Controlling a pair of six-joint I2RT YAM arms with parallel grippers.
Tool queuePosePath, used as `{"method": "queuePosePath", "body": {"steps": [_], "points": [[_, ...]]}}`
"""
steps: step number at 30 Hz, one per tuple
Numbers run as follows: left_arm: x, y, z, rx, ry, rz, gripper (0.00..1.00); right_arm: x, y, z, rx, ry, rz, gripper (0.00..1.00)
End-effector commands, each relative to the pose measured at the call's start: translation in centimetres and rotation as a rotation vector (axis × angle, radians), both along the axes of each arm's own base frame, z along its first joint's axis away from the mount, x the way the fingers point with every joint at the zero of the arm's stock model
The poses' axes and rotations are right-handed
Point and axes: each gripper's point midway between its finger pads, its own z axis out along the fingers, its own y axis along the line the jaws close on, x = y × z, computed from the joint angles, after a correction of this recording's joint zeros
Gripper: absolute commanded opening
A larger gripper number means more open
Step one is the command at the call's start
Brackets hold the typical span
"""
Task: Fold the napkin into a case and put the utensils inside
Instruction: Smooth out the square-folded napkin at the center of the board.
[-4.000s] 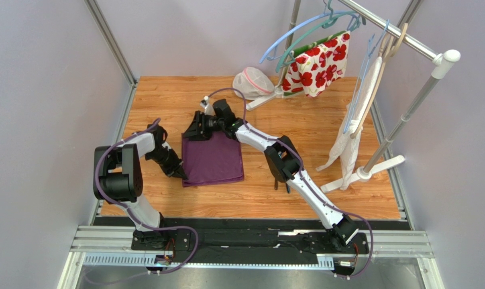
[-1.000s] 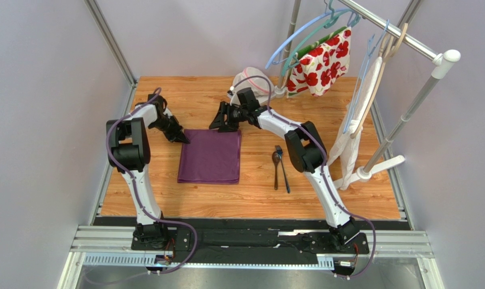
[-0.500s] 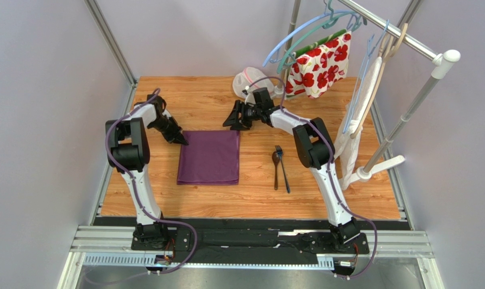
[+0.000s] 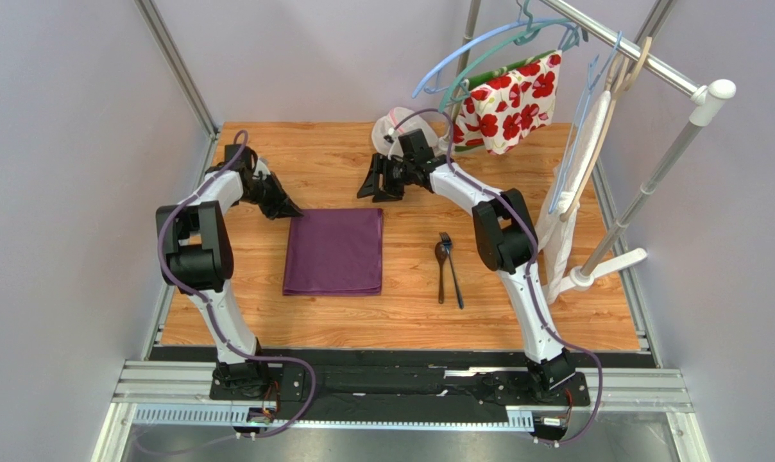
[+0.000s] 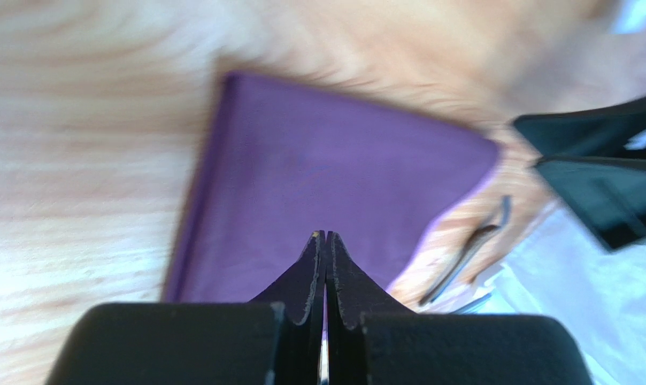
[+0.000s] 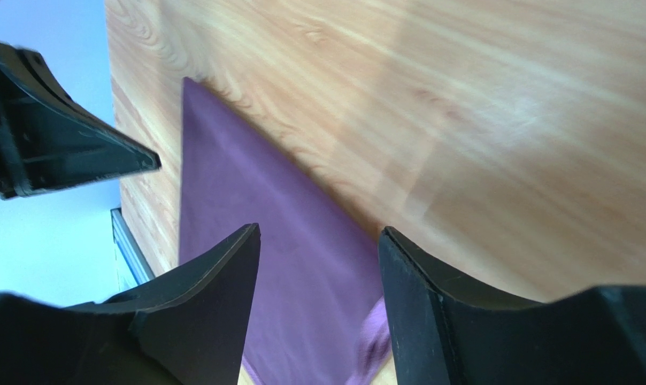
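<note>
1. Napkin [image 4: 334, 252] first, and what I cannot see of it. My left wrist view is smeared with blur, so the cloth's edges are soft there and my own fingers cover its near part. In the right wrist view my fingers hide its lower end.
2. The utensils [image 4: 446, 269] read from above as two thin dark sticks lying side by side. One has an oval bowl, and the other's head is too small for me to be sure of. In the left wrist view they are only blurred streaks past the cloth's corner.
3. My right arm hides part of the white mesh pouch [image 4: 401, 130] at the far edge.
4. The napkin is plain plum cloth, lying flat as a neat rectangle on the wooden table [image 4: 555, 318]. It sits between my two arms, to the left of the utensils and well apart from them. Its near edge looks doubled.
5. My left claw [image 4: 291, 212] has its fingers pressed tight together with nothing between them. The tip sits at the napkin's far left corner, and I cannot tell whether it touches the cloth.
6. My right claw [image 4: 370, 191] stands wide apart and empty, over bare wood just beyond the napkin's far right corner.
</note>
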Motion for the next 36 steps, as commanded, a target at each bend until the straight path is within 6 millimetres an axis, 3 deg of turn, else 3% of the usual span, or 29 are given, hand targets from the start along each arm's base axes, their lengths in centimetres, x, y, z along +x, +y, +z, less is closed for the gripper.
{"method": "queuePosePath", "body": {"steps": [1,5,8,11,19,22,26,30,35,36], "points": [[3.5,-1.6,4.1,-0.085,-0.208,0.007,0.00,-1.2,2.6,7.4,0.074,-0.114,0.042,0.60],[4.6,-2.5,2.4,-0.118,-0.165,0.024,0.00,-2.8,4.1,7.6,0.139,-0.098,0.095,0.60],[5.5,-3.3,2.4,-0.148,-0.177,0.033,0.00,-3.5,5.1,7.0,0.151,-0.086,0.126,0.60],[5.8,-3.2,0.9,-0.113,-0.134,0.051,0.00,-3.6,5.1,5.2,0.142,-0.055,0.115,0.61],[5.1,1.4,-2.8,0.038,0.036,0.162,0.00,-1.8,2.0,1.6,0.115,-0.013,0.078,0.61],[4.3,2.0,-4.5,0.055,0.116,0.162,0.00,-1.0,0.0,0.2,0.104,0.014,0.062,0.61],[3.9,2.7,-5.0,0.085,0.130,0.160,0.00,-0.3,-2.5,-0.8,0.092,0.035,0.033,0.61],[4.2,2.5,-4.6,0.068,0.100,0.127,0.00,-0.3,-3.6,-0.3,0.017,-0.019,0.029,0.61],[4.8,1.9,-1.0,0.074,-0.015,0.078,0.00,-0.2,-2.6,2.2,0.001,-0.043,0.018,0.61],[4.8,1.7,-0.3,0.071,-0.036,0.068,0.00,-0.2,-2.1,3.5,0.006,-0.070,0.025,0.61]]}}
